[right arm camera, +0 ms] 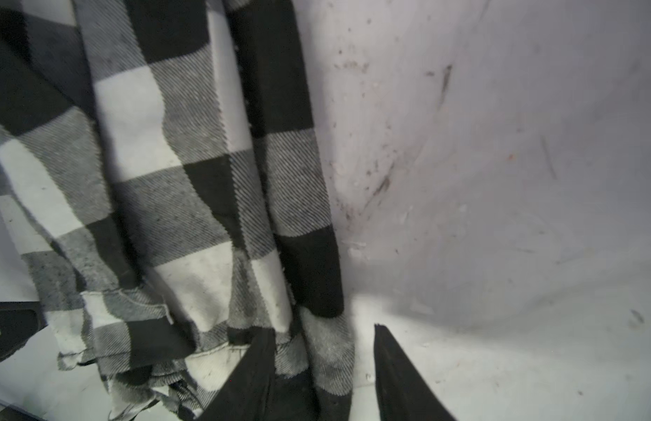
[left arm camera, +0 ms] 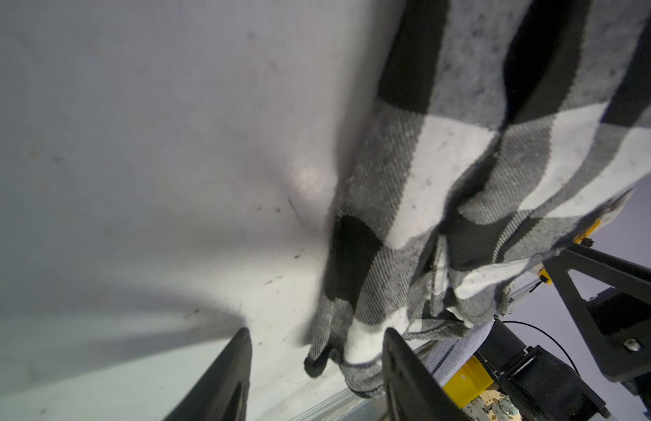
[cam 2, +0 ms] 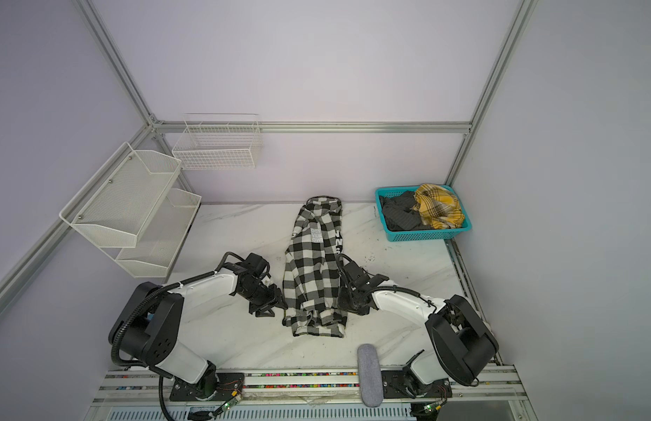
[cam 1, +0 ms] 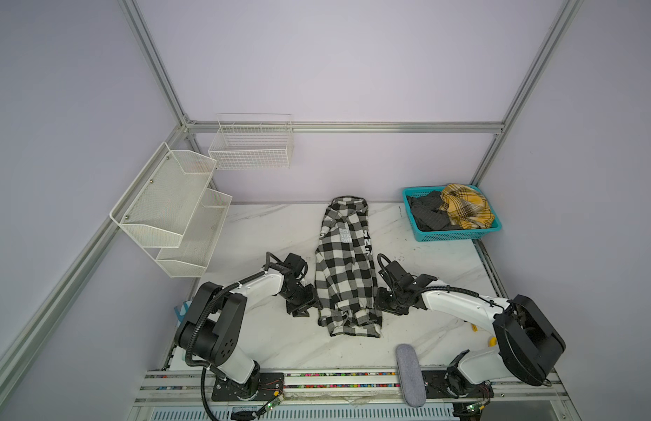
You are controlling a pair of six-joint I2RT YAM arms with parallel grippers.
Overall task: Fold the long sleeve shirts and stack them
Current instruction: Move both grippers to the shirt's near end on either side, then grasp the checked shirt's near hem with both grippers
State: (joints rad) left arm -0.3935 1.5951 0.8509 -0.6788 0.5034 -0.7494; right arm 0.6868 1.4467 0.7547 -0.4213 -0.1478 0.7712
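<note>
**Limits of view.** In both top views the wrist housings are covering the fingertips, so how far each pincer is parted shows only in the wrist views. The white lettering (cam 1: pixel 345 235) on the checked shirt (cam 1: pixel 344 269) is creasing into a fold and cannot be read in full. Both wrist views are cutting off most of the garment, and the finger bases are running out of frame. A grey padded object (cam 1: pixel 409 375) is lying across the near rail; what it is cannot be made out.

**Task item.** The checked shirt is lying lengthwise at the middle of the table (cam 1: pixel 273 233), collar toward the back wall and hem toward the near edge. A yellow plaid shirt (cam 1: pixel 466 206) and a dark grey shirt (cam 1: pixel 427 215) are sitting crumpled in the teal basket (cam 1: pixel 458 237) at the far right corner.

**Arm pose.** Each arm is rising from its base on the near rail, bending at the elbow, then reaching forward and inward. Both wrists are sitting low at the table, one on each side of the shirt near its hem.

**Pincers.**
- The left gripper (left arm camera: pixel 316 331) is standing with its jaws parted. The cloth edge is lying against one finger (left arm camera: pixel 407 375), with bare table showing in the gap.
- The right gripper (right arm camera: pixel 321 328) is likewise parted. The cloth edge is lying inside the gap and is not pinched.
</note>
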